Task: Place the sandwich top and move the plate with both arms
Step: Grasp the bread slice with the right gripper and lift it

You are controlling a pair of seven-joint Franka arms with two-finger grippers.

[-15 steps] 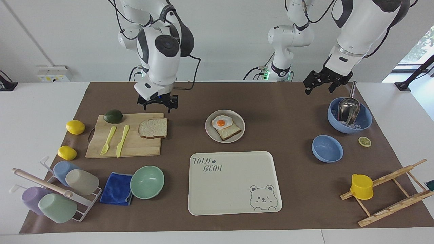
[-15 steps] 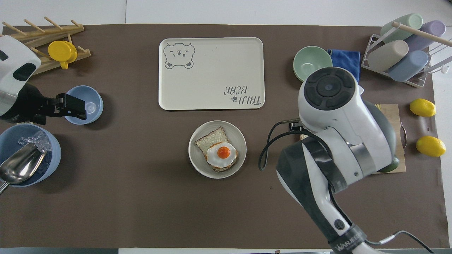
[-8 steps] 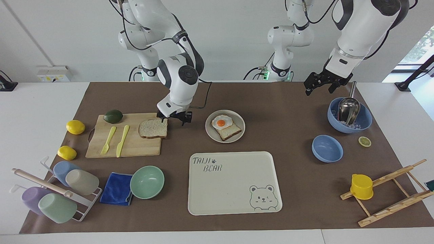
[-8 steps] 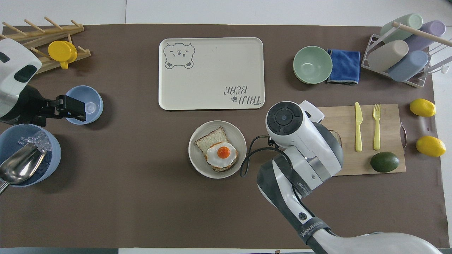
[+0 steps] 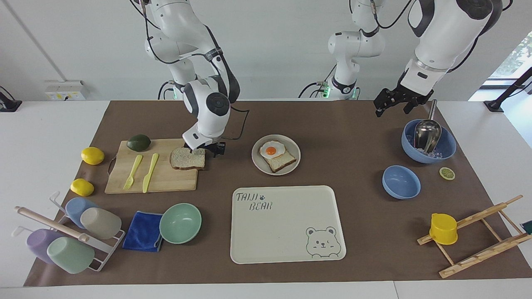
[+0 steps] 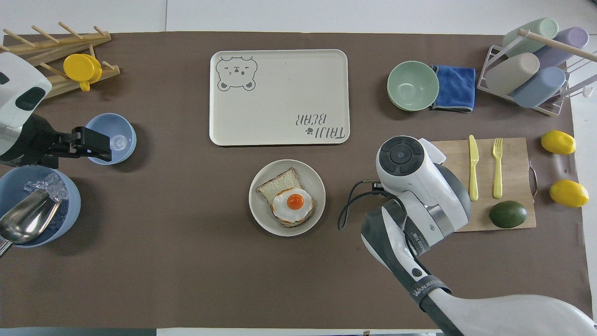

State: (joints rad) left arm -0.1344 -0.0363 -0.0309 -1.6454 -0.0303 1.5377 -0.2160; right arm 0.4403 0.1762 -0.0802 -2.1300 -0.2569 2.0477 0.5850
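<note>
The sandwich top (image 5: 185, 159), a pale speckled bread slice, lies on the wooden cutting board (image 5: 166, 178) at the right arm's end of the table. My right gripper (image 5: 205, 150) is open and low at the slice's edge nearer to the robots. In the overhead view the right arm hides the slice and this gripper. The light-grey plate (image 5: 256, 160) (image 6: 308, 175) sits mid-table and holds a toast slice with a fried egg (image 5: 272, 150). My left gripper (image 5: 390, 109) (image 6: 106, 143) is open, empty and raised by the blue bowls, and that arm waits.
The cream bear tray (image 5: 286, 232) lies farther from the robots than the plate. A fork, knife and avocado (image 5: 139, 142) are on the board. A mint-green bowl (image 5: 180, 223), blue cloth, cup rack, lemons, two blue bowls (image 5: 401, 182) and a wooden rack also stand around.
The right arm swung down from above the board's edge, past the side toward the plate, and now has its gripper low at the bread slice. The left arm barely moved.
</note>
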